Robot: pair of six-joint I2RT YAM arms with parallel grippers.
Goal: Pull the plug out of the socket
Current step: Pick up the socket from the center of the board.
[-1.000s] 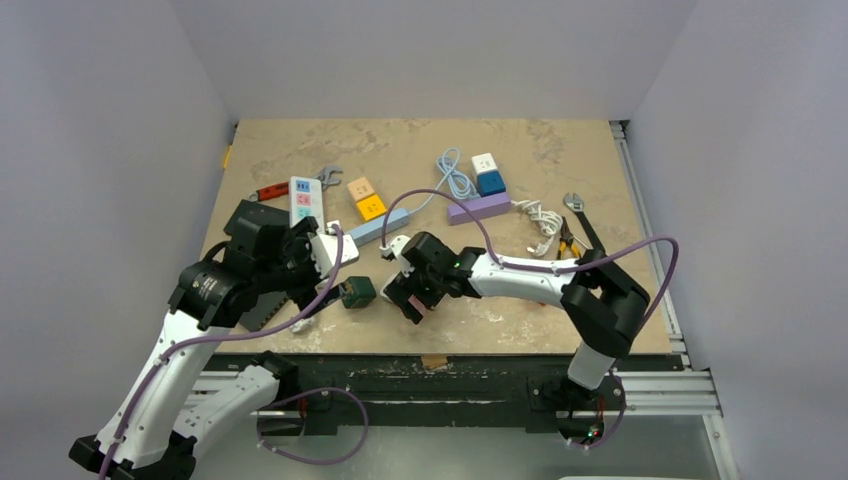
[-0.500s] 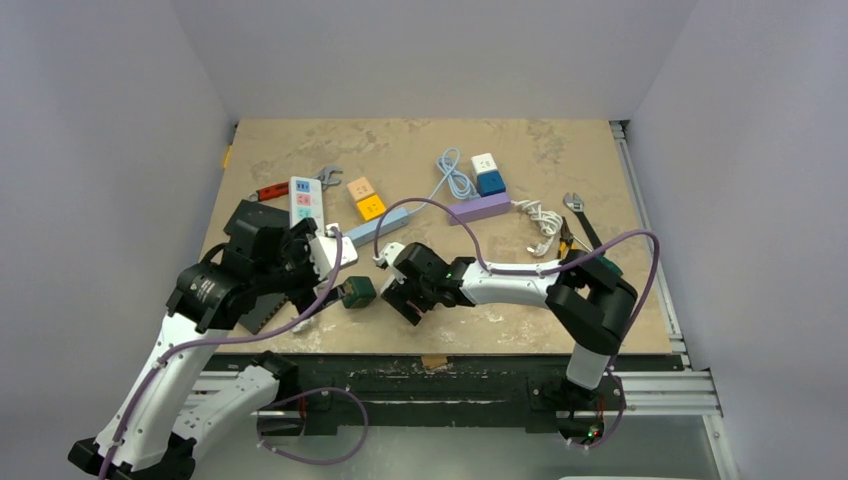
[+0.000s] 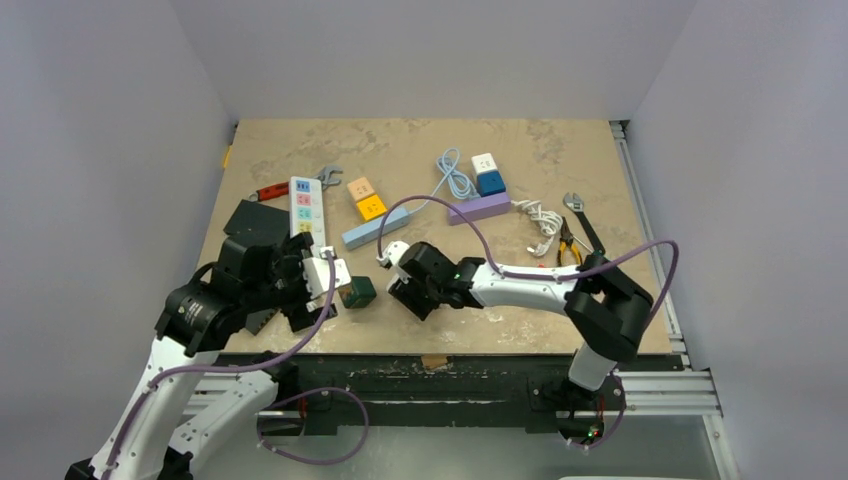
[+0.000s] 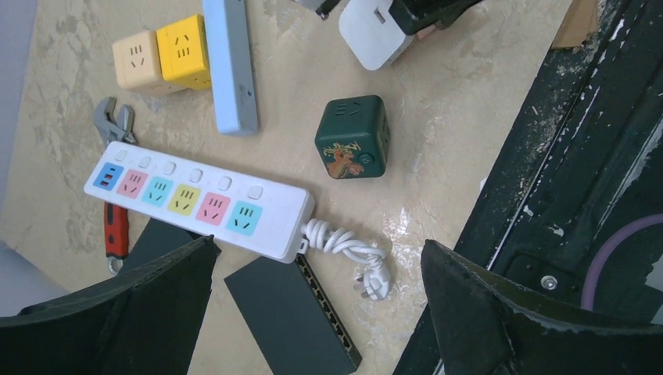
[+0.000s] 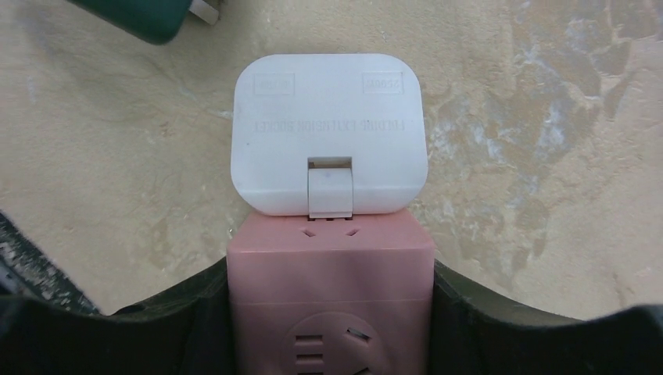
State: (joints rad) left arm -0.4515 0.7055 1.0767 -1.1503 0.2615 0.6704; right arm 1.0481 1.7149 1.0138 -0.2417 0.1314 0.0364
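A pink cube socket (image 5: 328,301) lies on the table with a white plug block (image 5: 328,133) stuck into its far face. My right gripper (image 5: 328,320) is shut on the socket, one black finger (image 5: 180,312) pressed against each side. From above, the right gripper (image 3: 408,290) sits at the table's near middle with the white plug (image 3: 393,250) sticking out ahead of it. My left gripper (image 3: 300,298) hovers over the near left, open and holding nothing. Its wrist view shows the white plug (image 4: 375,31) at the top edge.
A dark green cube socket (image 3: 357,291) sits between the two grippers. A white power strip (image 4: 199,199) with a coiled cord and a black switch box (image 4: 289,312) lie under the left gripper. Yellow and orange cubes (image 3: 366,199), a light blue strip (image 3: 372,228), a purple strip (image 3: 480,208) and tools lie farther back.
My right gripper's fingers have closed in onto the pink socket. The left arm has barely moved at the near left, still open.
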